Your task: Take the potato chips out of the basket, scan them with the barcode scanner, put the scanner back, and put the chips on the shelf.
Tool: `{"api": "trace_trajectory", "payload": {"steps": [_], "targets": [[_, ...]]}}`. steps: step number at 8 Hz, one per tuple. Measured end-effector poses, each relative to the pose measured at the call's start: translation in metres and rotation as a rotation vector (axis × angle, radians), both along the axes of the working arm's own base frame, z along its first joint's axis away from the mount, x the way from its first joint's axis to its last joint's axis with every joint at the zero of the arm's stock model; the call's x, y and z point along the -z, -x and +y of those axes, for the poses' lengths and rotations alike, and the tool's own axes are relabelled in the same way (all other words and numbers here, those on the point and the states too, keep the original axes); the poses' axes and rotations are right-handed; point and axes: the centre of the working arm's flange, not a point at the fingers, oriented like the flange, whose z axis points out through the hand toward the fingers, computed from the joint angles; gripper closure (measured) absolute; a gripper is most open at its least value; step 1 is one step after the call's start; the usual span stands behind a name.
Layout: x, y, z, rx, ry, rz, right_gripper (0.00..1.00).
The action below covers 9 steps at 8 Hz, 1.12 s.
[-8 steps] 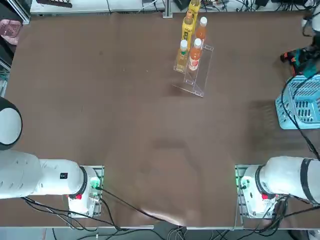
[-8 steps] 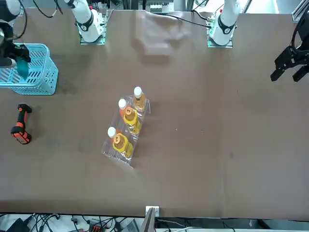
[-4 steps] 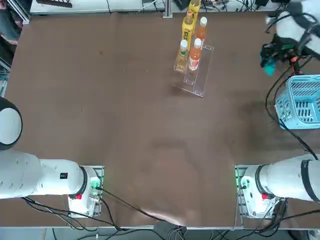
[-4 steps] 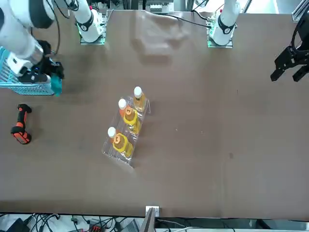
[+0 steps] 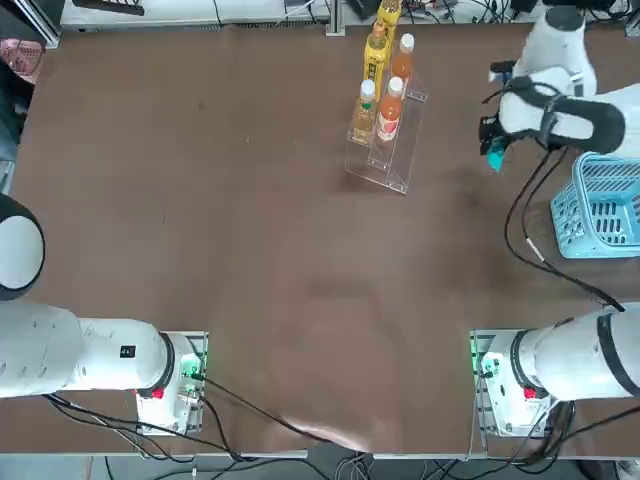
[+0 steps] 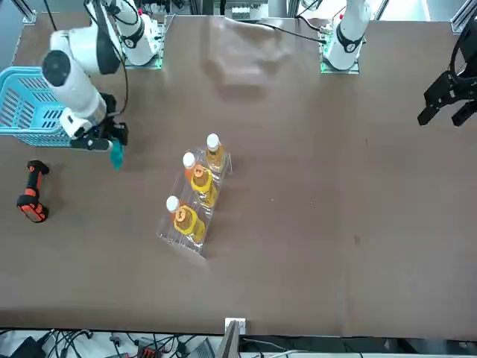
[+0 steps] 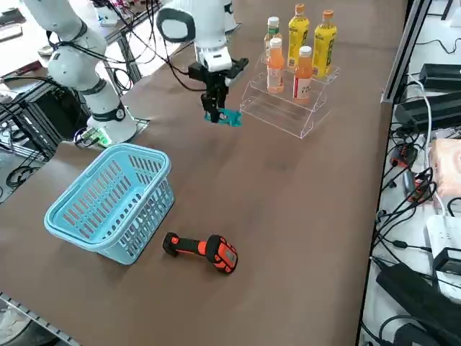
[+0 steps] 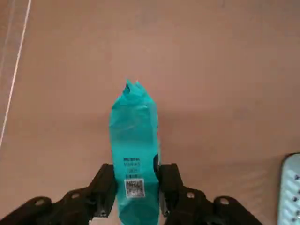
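My right gripper (image 8: pixel 136 180) is shut on the potato chips (image 8: pixel 134 140), a narrow teal packet with a code printed on it. In the top view the potato chips (image 5: pixel 495 158) hang under the right gripper (image 5: pixel 493 135) above bare table, between the shelf (image 5: pixel 392 150) and the basket (image 5: pixel 603 205). From the front the potato chips (image 6: pixel 116 154) show right of the basket (image 6: pixel 30 108). The side view has the potato chips (image 7: pixel 225 117) just short of the shelf (image 7: pixel 284 108). The barcode scanner (image 6: pixel 31 192) lies on the table, black and orange, beyond the basket from the robot; the barcode scanner (image 7: pixel 204 249) is untouched.
Several orange and yellow drink bottles (image 5: pixel 383 75) stand on the shelf's tiers. A black cable (image 5: pixel 525 215) runs from the right arm down across the table beside the basket. The table's far edge lies just past the shelf.
The right arm has carried the teal packet down from above the basket and leftwards towards the shelf. The scanner and the bottles have stayed put.
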Motion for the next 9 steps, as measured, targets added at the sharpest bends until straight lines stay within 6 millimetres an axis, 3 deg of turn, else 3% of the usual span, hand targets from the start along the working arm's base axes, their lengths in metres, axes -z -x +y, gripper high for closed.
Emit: {"api": "trace_trajectory", "payload": {"steps": [6,9], "targets": [[0.099,0.020,-0.001,0.006,-0.021,-0.081,0.50],[0.108,0.019,-0.006,0.015,-0.019,-0.084,0.45]]}}
